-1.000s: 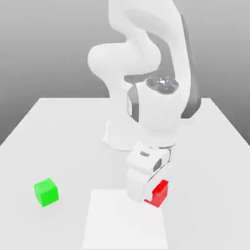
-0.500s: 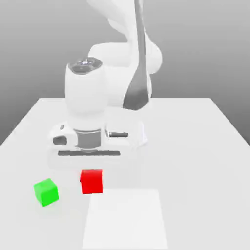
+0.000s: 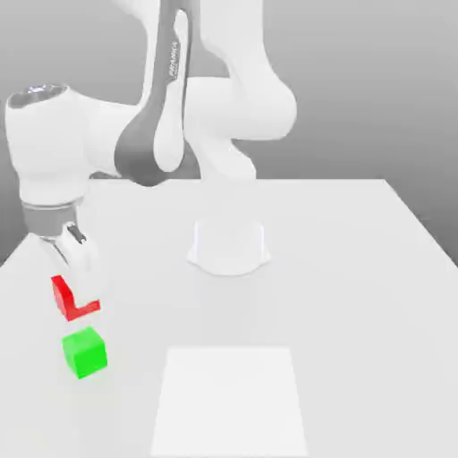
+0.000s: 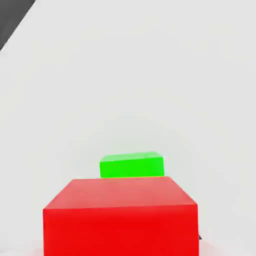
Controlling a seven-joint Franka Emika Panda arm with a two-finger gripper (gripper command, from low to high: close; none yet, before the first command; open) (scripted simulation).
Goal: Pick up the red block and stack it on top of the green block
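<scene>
Arm has swung from mid-table to the exterior view's left, jaws clamped tight on the red block (image 3: 70, 299), now hanging in the gripper (image 3: 73, 288) just above the green block (image 3: 85, 351): carry about done, lowering and release remain.

Red block (image 3: 72, 299): bright plain red, glossy, no pattern; in hand view (image 4: 120, 220) top face slightly lighter red than the front face. Green block (image 3: 85, 351): bright plain green, top lighter than sides, no markings; same in hand view (image 4: 131, 165). Arm (image 3: 134, 134): mostly white w/ dark grey band along one link, small lettering on it, too small to read; grey ring at wrist. Gripper (image 3: 73, 277): white body, small dark patch on side. Table (image 3: 358, 268): pale grey-white, plain. Square patch (image 3: 231, 402) on table: brighter white, plain. Backdrop (image 3: 376, 80): grey gradient, lighter toward top.
</scene>
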